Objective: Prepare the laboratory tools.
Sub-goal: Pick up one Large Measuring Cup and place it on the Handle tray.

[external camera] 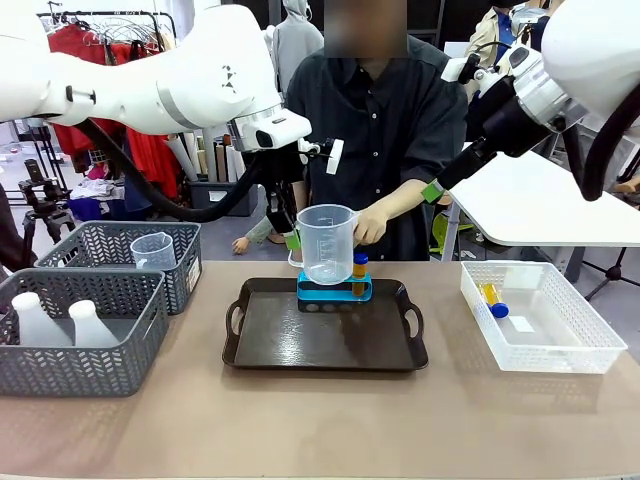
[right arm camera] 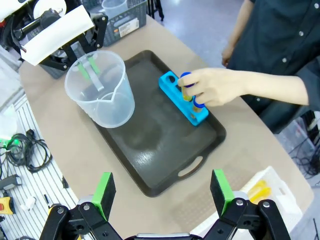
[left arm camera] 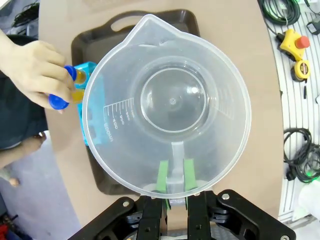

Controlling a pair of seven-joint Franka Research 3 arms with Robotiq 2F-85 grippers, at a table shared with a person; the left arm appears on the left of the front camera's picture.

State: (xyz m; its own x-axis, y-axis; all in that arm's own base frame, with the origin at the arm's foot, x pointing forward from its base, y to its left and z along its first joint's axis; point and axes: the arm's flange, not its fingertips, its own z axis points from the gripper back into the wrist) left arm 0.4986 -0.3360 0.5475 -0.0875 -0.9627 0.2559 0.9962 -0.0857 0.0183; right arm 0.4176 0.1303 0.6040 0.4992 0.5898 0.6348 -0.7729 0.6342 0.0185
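My left gripper [external camera: 293, 240] [left arm camera: 175, 179] is shut on the handle of a clear graduated beaker [external camera: 325, 243] [left arm camera: 172, 105] [right arm camera: 102, 87], held upright above the back of the black tray [external camera: 325, 345] [right arm camera: 155, 140]. On the tray stands a blue tube rack [external camera: 334, 291] [right arm camera: 175, 92] with a blue-capped amber tube [external camera: 359, 270] in it. The person's hand [external camera: 371, 226] [left arm camera: 35, 70] [right arm camera: 215, 85] grips another tube [left arm camera: 60, 100] at the rack. My right gripper [external camera: 432, 192] [right arm camera: 162, 192] hangs open, high over the tray's right side, with nothing between its fingers.
A clear white bin [external camera: 560, 350] [right arm camera: 272, 180] at the right holds one more tube [external camera: 492, 300]. At the left, one grey basket [external camera: 80, 370] holds two white flasks [external camera: 35, 322] and the basket behind it [external camera: 185, 260] holds a second beaker [external camera: 153, 250]. The front of the table is bare.
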